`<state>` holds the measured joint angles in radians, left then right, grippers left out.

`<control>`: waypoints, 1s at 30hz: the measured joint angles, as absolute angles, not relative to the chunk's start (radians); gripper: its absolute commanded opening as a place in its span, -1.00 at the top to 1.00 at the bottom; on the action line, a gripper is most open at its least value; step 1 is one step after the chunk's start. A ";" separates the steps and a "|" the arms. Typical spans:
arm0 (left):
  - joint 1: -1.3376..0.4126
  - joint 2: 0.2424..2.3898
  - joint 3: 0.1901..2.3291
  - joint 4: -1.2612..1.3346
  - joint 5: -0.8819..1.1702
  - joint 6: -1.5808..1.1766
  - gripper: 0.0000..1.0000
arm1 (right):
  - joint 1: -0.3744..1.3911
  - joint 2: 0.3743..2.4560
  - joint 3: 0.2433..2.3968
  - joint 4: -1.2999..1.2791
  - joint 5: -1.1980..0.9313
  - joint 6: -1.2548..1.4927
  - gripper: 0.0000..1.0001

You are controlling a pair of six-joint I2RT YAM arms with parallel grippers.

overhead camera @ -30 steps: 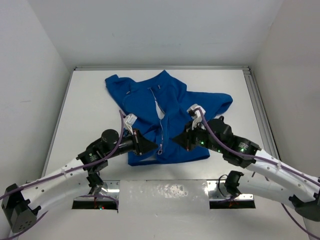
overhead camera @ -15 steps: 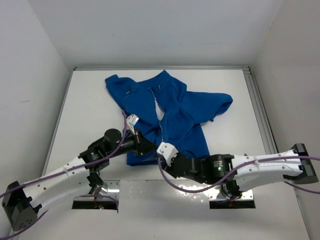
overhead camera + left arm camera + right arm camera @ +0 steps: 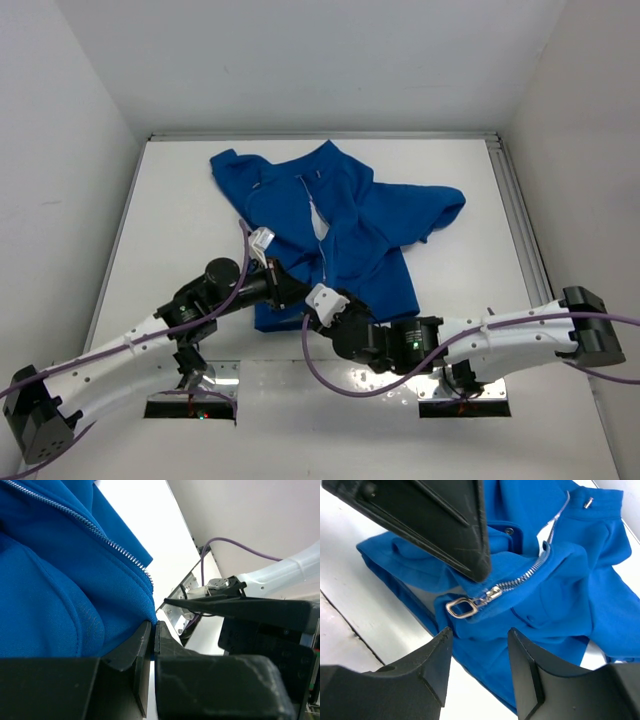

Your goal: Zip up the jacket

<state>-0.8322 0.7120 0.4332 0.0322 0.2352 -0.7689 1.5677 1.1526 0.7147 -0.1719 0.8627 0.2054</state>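
The hem of the royal-blue fabric jacket (image 3: 350,230) is pinched as an anchor by the left gripper (image 3: 154,635); its silver zipper pull (image 3: 462,607) is bracketed by the right gripper (image 3: 479,636), jaws parted.

Right gripper (image 3: 480,634) hangs low over the jacket (image 3: 560,595), jaws wide apart, black fingers (image 3: 425,675) framing the blue hem at the bottom of the shot. And there's the zipper pull (image 3: 461,608), a silver rectangular loop lying flat just above the gap between them, untouched. The slider (image 3: 492,594) sits right behind it, and the zipper teeth (image 3: 522,577) run up and away to the right. From the top left the left gripper (image 3: 479,572) juts in as a dark wedge, tip down on a fold of fabric just beside the slider. White table (image 3: 340,570) shows on the left
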 measured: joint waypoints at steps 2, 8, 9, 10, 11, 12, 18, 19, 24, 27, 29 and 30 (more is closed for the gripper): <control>-0.832 0.708 0.433 0.033 0.229 -0.770 1.00 | 1.568 1.163 0.715 -0.155 0.858 0.206 0.04; -0.832 0.707 0.433 0.033 0.227 -0.780 1.00 | 1.568 1.208 0.715 -0.115 0.848 0.206 0.03; -0.832 0.707 0.433 0.032 0.227 -0.783 1.00 | 1.568 1.215 0.715 -0.106 0.847 0.205 0.03; -0.832 0.707 0.433 0.033 0.227 -0.784 1.00 | 1.568 1.221 0.715 -0.101 0.847 0.205 0.04; -0.832 0.707 0.433 0.033 0.227 -0.786 1.00 | 1.568 1.227 0.715 -0.092 0.847 0.204 0.04; -0.832 0.707 0.433 0.033 0.227 -0.787 1.00 | 1.568 1.231 0.715 -0.082 0.848 0.202 0.04; -0.832 0.692 0.424 0.031 0.226 -0.794 1.00 | 1.568 1.257 0.715 -0.022 0.850 0.180 0.04; -0.832 0.690 0.424 0.032 0.226 -0.794 1.00 | 1.568 1.263 0.715 -0.015 0.851 0.175 0.05; -0.832 0.679 0.424 0.030 0.224 -0.794 1.00 | 1.568 1.278 0.715 0.023 0.878 0.152 0.08; -0.832 0.671 0.423 0.030 0.223 -0.794 1.00 | 1.568 1.278 0.715 0.041 0.892 0.142 0.14; -0.832 0.668 0.422 0.030 0.223 -0.794 1.00 | 1.568 1.278 0.714 0.060 0.902 0.135 0.18; -0.832 0.667 0.421 0.031 0.221 -0.794 1.00 | 1.568 1.278 0.714 0.069 0.914 0.133 0.20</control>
